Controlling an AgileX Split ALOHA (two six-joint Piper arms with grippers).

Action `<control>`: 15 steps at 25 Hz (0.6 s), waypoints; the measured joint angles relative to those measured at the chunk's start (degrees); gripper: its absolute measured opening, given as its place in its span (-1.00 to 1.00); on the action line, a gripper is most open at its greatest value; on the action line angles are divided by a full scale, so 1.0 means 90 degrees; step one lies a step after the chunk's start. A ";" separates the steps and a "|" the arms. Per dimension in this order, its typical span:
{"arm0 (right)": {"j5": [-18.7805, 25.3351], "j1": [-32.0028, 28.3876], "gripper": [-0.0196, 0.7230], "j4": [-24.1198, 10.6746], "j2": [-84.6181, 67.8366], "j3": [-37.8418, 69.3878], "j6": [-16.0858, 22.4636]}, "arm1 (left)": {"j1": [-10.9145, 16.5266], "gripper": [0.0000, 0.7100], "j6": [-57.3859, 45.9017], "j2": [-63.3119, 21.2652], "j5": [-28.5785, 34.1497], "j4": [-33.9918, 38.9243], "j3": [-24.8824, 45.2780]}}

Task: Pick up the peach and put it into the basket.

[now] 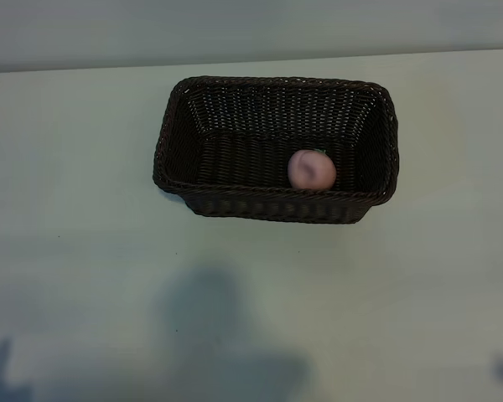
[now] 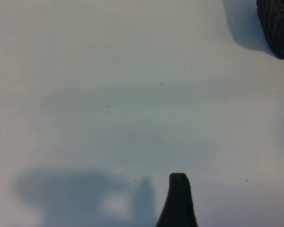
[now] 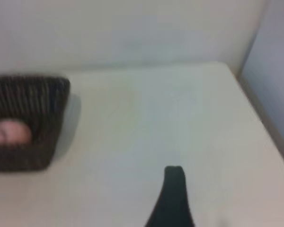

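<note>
The pale-pink peach [image 1: 312, 170] lies inside the dark-brown woven basket [image 1: 277, 205], against its near wall and right of the middle. In the right wrist view the peach [image 3: 10, 132] shows through the basket's [image 3: 42, 101] open top, far from my right gripper. Only one dark fingertip [image 3: 174, 182] of that gripper shows, over bare table, with nothing by it. The left wrist view shows one dark fingertip [image 2: 178, 189] of my left gripper over bare table. A corner of the basket [image 2: 278, 23] sits far off from it. Neither gripper holds anything.
The basket stands toward the back middle of a pale table [image 1: 84, 251]. Behind it runs the table's far edge against a wall [image 1: 235, 33]. The right wrist view shows the table's side edge [image 3: 255, 109]. Dim bluish shapes sit in the exterior view's bottom corners.
</note>
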 joint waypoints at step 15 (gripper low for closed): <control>-0.0383 0.0000 0.66 -0.0054 -0.0012 0.1380 -0.0006 | 0.0000 0.66 0.0000 0.0000 0.0000 0.0000 0.0000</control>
